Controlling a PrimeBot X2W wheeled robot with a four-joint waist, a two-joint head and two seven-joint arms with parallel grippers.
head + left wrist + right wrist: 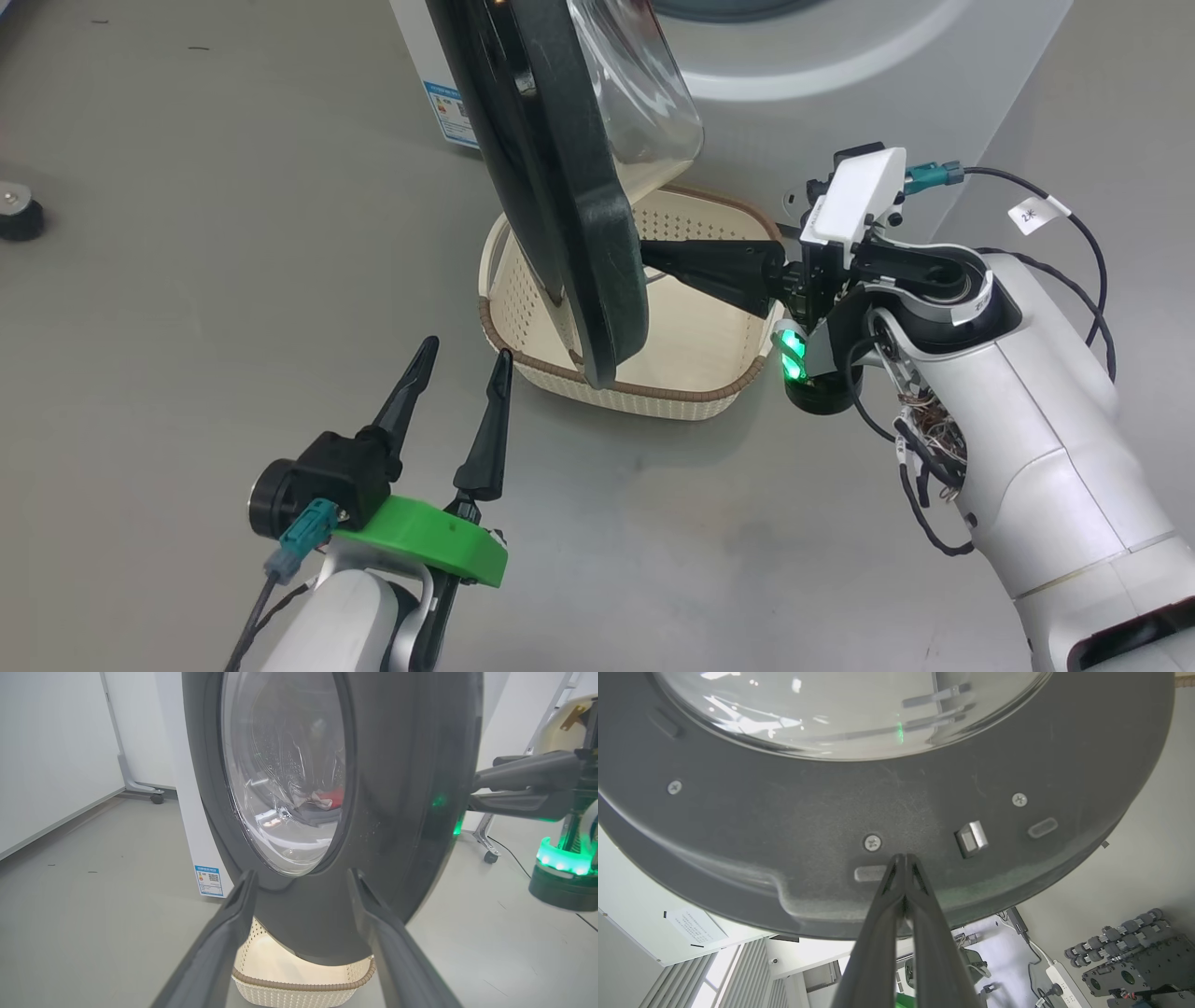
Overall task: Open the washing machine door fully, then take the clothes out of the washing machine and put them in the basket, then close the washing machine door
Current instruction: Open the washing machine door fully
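Standing nearest me, the left claw (467,347) hangs with its two fingers spread wide and nothing between them, on the outer-face side of the washing machine door (560,187) and apart from it. Directly beneath the door's lower rim sits the basket (653,397) on the floor, with nothing in it that I can see.

On the door's inner-face side the right claw (653,254) has its fingers pressed together, gripping nothing. Its tips rest against the dark plastic just beside a screw and the metal latch. I judge this to be the first step, with the door only part open and being pushed wider.

The door stands upright on its edge, swung out roughly square to the front of the washing machine (840,75). Its thin edge faces the robot and its glass bowl bulges toward the right claw. Being round, it has no long axis across its face. Edge-on, its plane runs from the machine out toward the robot.

Beyond the door, through the glass, a scrap of red among the clothes (329,798) shows in the drum.

The next move likely calls for a steady push along the door's arc, with the closed tips kept from sliding off the rim.
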